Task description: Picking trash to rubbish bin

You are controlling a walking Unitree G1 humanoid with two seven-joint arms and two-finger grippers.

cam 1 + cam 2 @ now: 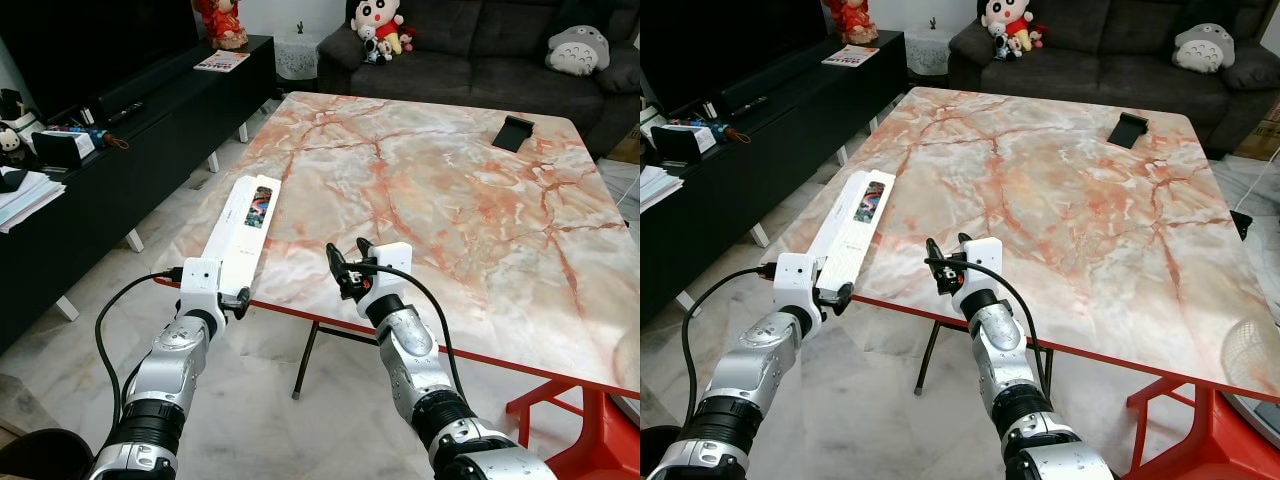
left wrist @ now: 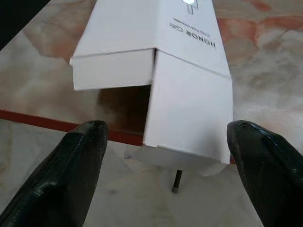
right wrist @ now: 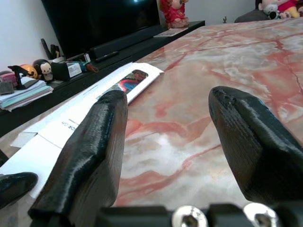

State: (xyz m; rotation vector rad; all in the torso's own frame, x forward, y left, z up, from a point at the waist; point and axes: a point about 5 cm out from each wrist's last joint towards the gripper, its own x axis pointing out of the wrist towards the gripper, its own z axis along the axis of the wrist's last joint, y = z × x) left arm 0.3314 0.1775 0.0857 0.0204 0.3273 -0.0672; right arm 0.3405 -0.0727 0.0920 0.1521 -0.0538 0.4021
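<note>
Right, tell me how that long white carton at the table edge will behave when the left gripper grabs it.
The white carton looks empty: its near end flap hangs open in the left wrist view, so it is probably light and may crush between the open left gripper fingers. Being long and overhanging the marble table, it will likely swing or droop if held by one end.

We see a table top of polished, marble-patterned stone or laminate, pink-veined and faintly glossy, edged in red, on black metal legs. On it lies a long white box of matt, smooth cardboard, its end flap creased, a glossy colour print on its lid. The left gripper and right gripper have fingers of dull black, slightly grainy rubber or plastic; the arms are brushed silver metal. The sofa looks like dark woven cloth, though it is too far off to be sure. The floor is pale glossy tile.
</note>
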